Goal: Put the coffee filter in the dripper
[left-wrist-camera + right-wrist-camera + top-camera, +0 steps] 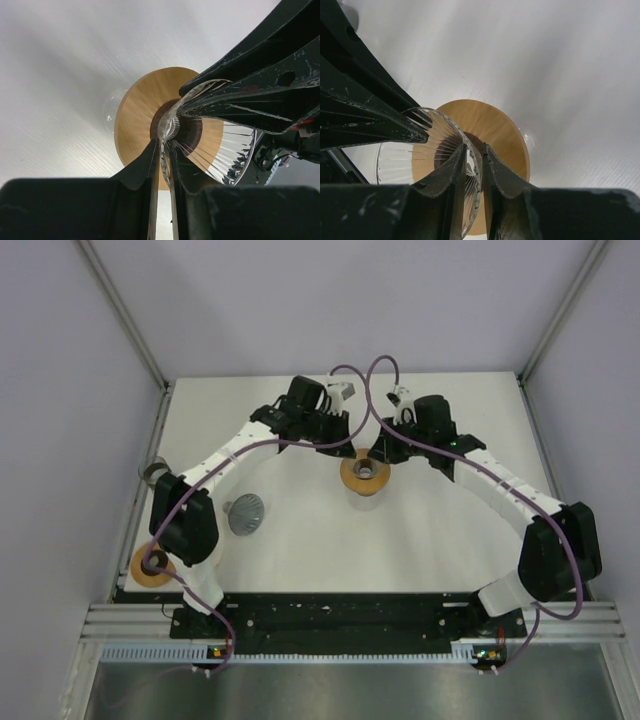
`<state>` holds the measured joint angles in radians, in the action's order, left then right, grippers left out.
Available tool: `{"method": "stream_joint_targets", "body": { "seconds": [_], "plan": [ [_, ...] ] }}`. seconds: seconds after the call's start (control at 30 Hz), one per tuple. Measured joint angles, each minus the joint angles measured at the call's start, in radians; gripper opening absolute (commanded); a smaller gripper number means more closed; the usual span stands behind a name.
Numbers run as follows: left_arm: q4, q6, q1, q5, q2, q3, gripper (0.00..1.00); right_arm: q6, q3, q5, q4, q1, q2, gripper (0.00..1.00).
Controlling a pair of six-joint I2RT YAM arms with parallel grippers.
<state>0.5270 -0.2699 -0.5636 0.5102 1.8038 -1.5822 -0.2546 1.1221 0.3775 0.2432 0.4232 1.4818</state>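
On the white table (300, 550), we see the left gripper (164, 146) clamped on the wall of the clear coffee filter, over the wood-collared dripper (136, 114). The right gripper (474, 150) straddles that wall, but we cannot tell whether it grips. Left of the dripper lies a grey pleated cone.

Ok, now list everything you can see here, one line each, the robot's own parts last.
dripper: one, clear glass with wooden collar, table centre
coffee filter: one, clear and ribbed, over the dripper
pleated cone: one, grey, left of the dripper
wooden ring: one, tan, near-left corner, beside the left arm
small cylinder: one, grey, left edge
table: one, white
left hand: one, black, clamped on the coffee filter's rim
right hand: one, black, fingers on either side of the same rim; grip unclear
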Motion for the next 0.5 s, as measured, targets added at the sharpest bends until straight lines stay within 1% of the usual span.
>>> {"method": "stream_joint_targets", "body": {
  "seconds": [0.07,0.13,0.23,0.4,0.5],
  "plan": [
    [0.015,0.018,-0.002,-0.003,0.006,-0.013,0.19,0.011,0.013,0.007,0.017,0.002,0.004,0.24],
    [0.027,0.035,-0.002,-0.002,0.015,-0.029,0.21,0.021,0.023,0.01,0.037,0.002,0.01,0.26],
    [0.035,0.051,-0.006,-0.003,0.023,-0.047,0.29,0.029,0.032,0.014,0.067,0.002,0.019,0.28],
    [0.076,0.071,-0.008,-0.01,0.026,-0.059,0.41,0.044,0.049,0.017,0.108,0.002,0.026,0.37],
    [0.108,0.086,-0.011,-0.018,0.035,-0.071,0.48,0.055,0.064,0.022,0.133,0.003,0.029,0.45]
  ]
}}
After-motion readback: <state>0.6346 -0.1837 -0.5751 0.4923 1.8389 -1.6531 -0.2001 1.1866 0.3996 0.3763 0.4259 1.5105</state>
